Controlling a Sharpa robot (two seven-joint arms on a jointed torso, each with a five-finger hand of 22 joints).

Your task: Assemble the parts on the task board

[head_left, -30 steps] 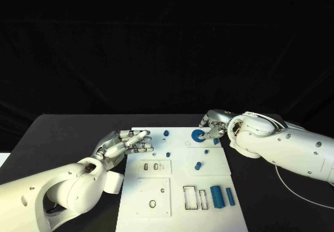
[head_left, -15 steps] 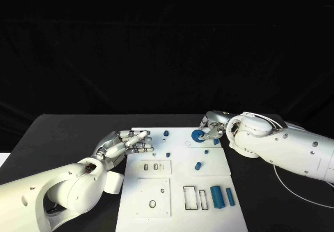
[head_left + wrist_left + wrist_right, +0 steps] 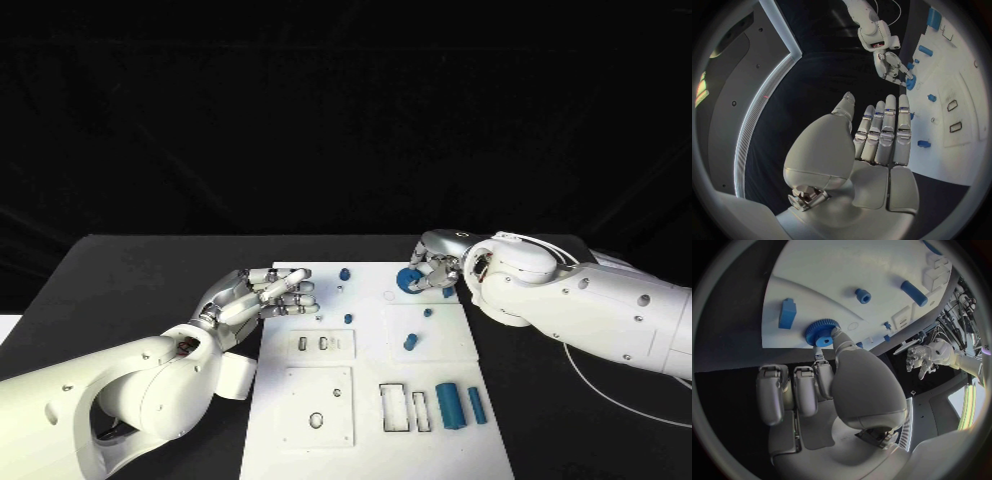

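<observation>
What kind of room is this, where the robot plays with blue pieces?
Probably a robot test lab: a black table against a dark backdrop, a white task board with cut-out slots, and small blue parts like a gear.

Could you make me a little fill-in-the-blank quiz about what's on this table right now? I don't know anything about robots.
1. The right hand touches a blue ____ with teeth round its rim.
2. The task board lies on a table coloured ____.
3. The left hand holds ____.
4. The two long blue cylinders lie on the board's edge nearest the ____ arm.

Missing words: gear; black; nothing; right
</observation>
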